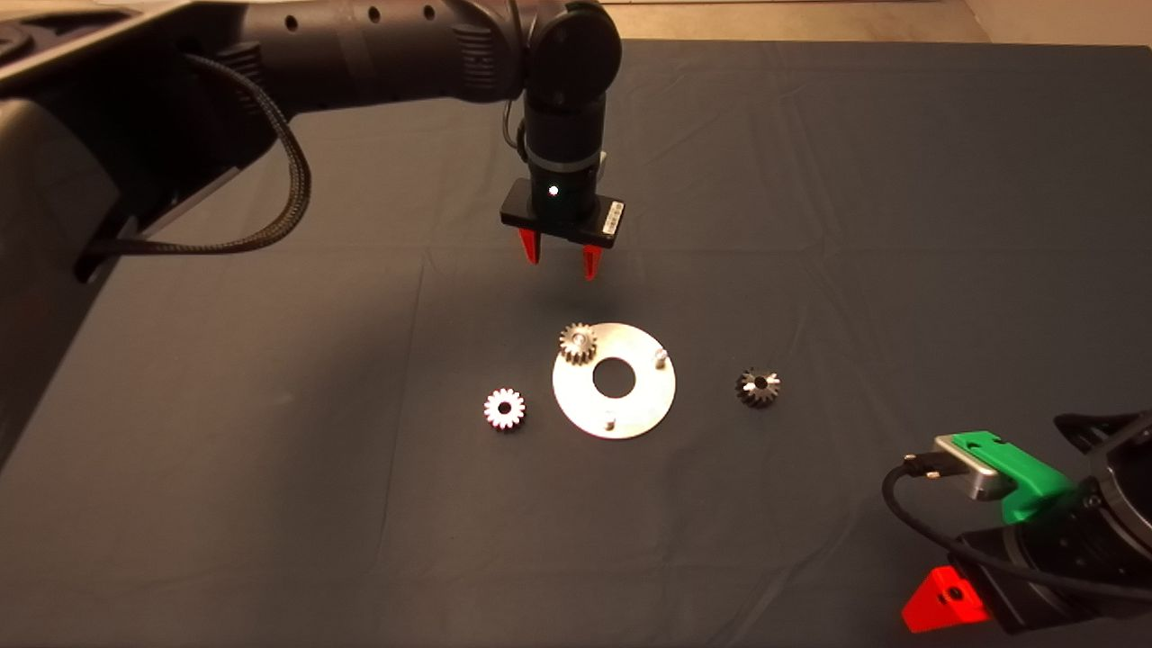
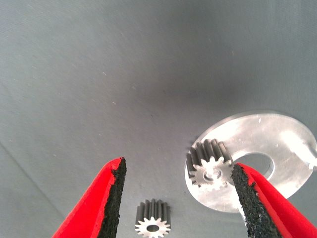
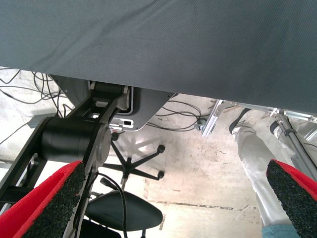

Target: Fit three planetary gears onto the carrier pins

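Red fingers (image 2: 101,203) of the left gripper (image 1: 561,256) frame the wrist view, jaws released and holding nothing, hovering above the bench (image 1: 270,468). Three planetary gears show: one bright gear (image 1: 579,343) sits on a pin at the edge of the silver plate (image 1: 643,409), just beyond and below the jaws; a second bright gear (image 1: 504,409) lies on the mat beside the plate; the darker gear (image 1: 759,387) lies on the plate's other side, well apart. Of three carrier pins, two (image 1: 661,356) (image 1: 609,418) stand bare. Only the head view shows the dark gear. The right gripper (image 1: 945,603) is parked at the bench corner, jaws spread; its wrist view shows floor, a chair (image 3: 126,210) and a person's leg (image 3: 257,168).
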Action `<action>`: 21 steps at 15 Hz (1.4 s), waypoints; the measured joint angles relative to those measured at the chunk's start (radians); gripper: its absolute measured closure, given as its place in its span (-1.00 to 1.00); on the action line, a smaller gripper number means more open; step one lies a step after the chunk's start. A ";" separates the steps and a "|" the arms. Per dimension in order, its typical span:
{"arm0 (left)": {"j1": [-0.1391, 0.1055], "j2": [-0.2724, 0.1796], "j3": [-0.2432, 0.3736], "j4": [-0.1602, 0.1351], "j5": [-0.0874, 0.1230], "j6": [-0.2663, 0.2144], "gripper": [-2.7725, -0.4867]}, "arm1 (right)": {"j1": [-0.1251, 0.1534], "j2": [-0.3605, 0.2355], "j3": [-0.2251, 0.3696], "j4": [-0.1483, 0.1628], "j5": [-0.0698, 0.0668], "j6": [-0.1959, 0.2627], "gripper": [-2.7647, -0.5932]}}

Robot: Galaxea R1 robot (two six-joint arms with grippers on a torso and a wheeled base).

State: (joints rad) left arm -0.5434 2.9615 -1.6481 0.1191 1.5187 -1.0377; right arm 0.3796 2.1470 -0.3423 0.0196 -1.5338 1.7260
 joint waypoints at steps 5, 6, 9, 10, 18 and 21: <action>-0.060 0.000 -0.010 0.000 0.001 0.002 0.15 | 0.000 0.000 0.000 0.000 0.000 0.000 -0.97; -0.061 0.000 0.000 0.000 0.001 -0.003 0.15 | 0.000 0.000 0.000 0.000 0.000 0.000 -0.97; -0.061 -0.003 0.074 0.001 0.001 -0.072 0.15 | 0.000 0.000 0.000 0.000 0.000 0.000 -0.97; -0.061 -0.009 0.120 0.007 0.001 -0.118 0.15 | 0.000 0.000 0.000 0.000 0.000 0.000 -0.97; 0.000 -0.176 0.409 0.094 0.000 -0.343 0.08 | 0.001 0.000 0.000 0.000 0.000 0.000 -0.97; 0.025 -0.256 0.493 0.116 0.017 -0.394 0.01 | 0.003 0.006 -0.001 0.000 0.003 0.000 -0.97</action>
State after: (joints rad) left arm -0.5182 2.7060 -1.1554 0.2351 1.5361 -1.4320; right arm 0.3823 2.1534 -0.3430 0.0193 -1.5309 1.7255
